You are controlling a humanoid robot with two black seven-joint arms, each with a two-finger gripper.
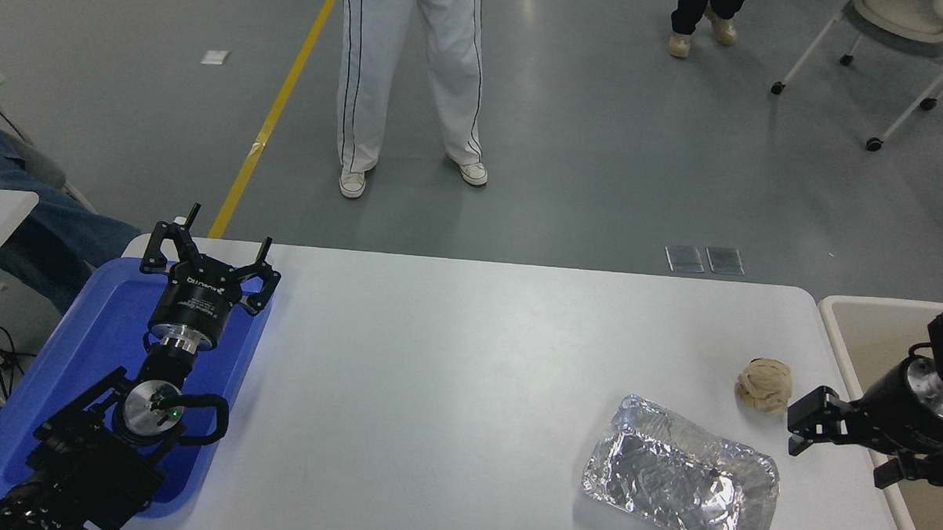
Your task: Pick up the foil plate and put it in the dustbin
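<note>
The shallow rectangular tray of crinkled silver foil, the foil plate [681, 486], lies flat on the white counter [451, 390] near its front right corner, open side up, touched by nothing. Just behind it and slightly to the right sits a small crumpled tan paper ball [764, 386], apart from the plate.

The right gripper [809, 422] comes in from the right edge, pointing down over the counter's right side. It hangs just right of the paper ball and just behind the plate's far right corner, holding nothing; its jaws are open.

Beyond the counter's right edge stands the large cream-beige plastic dustbin [836, 329], its thick pale rim beside the counter; the right arm crosses over it.

At the counter's left end lies a flat blue tray [84, 346]. The left gripper [209, 260] is parked over it with its jaws spread wide and empty.

On the grey floor beyond the counter, a person in white trousers [407, 74] stands beside a yellow floor line [277, 113].
</note>
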